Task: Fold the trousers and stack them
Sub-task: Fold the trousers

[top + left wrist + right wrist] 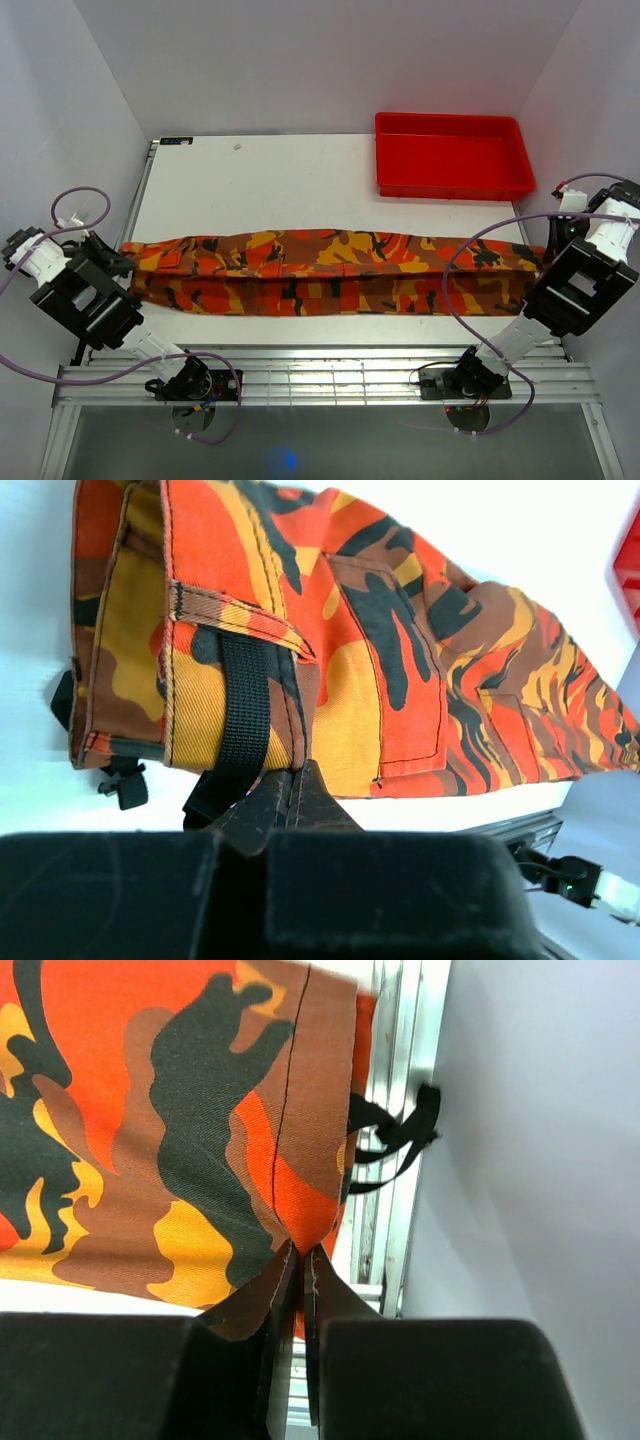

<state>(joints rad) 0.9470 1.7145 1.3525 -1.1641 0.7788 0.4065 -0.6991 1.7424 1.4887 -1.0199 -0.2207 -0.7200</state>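
My left gripper (295, 780) is pinched shut on the waist end of the trousers (330, 272) stretched across the table (300, 170), my right gripper (300, 1255) is clamped on the cuffs, so I'd lift both ends evenly and taut.

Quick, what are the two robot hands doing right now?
Left gripper: shut on the trousers.
Right gripper: shut on the trousers.

Bright, even light; wrist views overexposed, foreground seemingly slightly blurred.
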